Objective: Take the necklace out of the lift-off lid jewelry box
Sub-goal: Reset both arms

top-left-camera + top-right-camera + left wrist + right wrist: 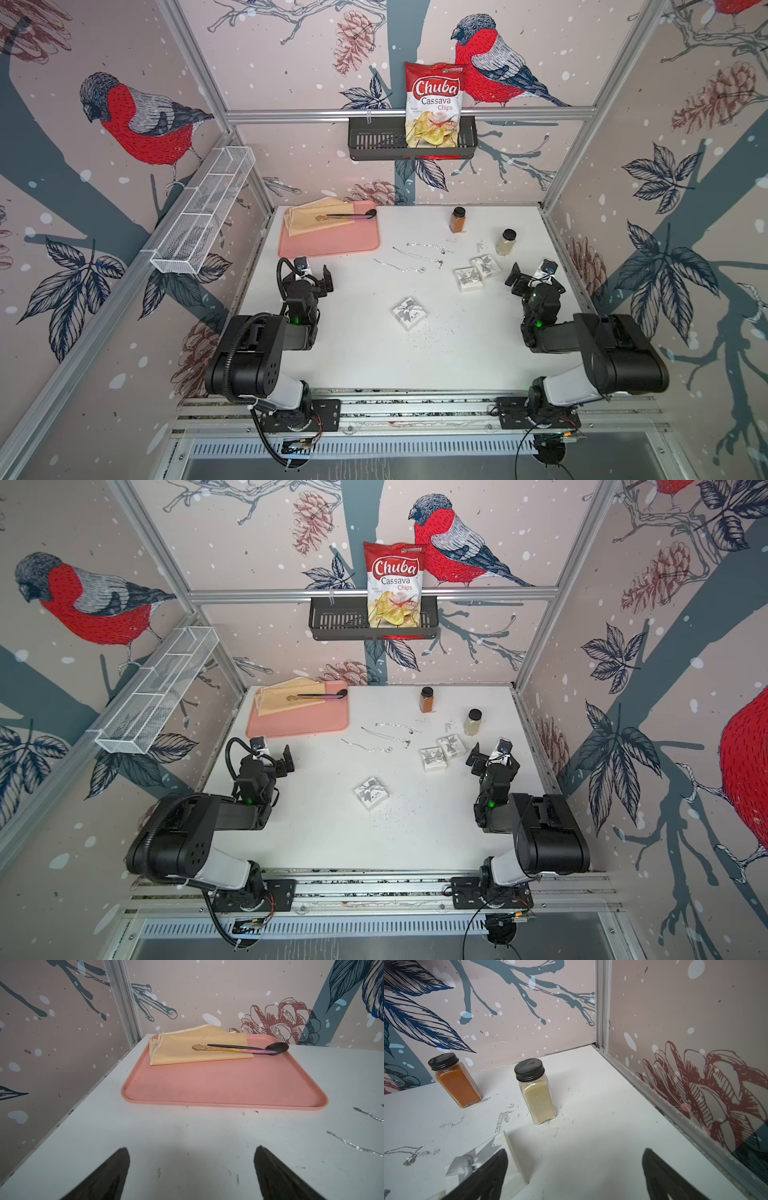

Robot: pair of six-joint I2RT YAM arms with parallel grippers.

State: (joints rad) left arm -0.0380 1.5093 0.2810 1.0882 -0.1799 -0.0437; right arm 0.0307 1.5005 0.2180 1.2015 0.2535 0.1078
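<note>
- Far left, the tray (332,245) is salmon pink, and the cloth (316,222) on it is pale yellow.
- The spoon (351,215) shimmers gold to purple, with a black bowl.
- Two black-capped jars: the orange jar (457,223) is rust-coloured and the pale jar (505,245) is cream.
- The jewelry boxes (409,313) are white with silver bows.
- The necklaces (417,256) are silver.

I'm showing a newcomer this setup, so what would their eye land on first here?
The red chips bag standing in the black basket on the back wall grabs attention first. Next comes the pink tray at the far left corner of the table, holding a cloth and spoon. Mid-table lie three silver necklaces, with three white bowed boxes nearer the front edge.
</note>
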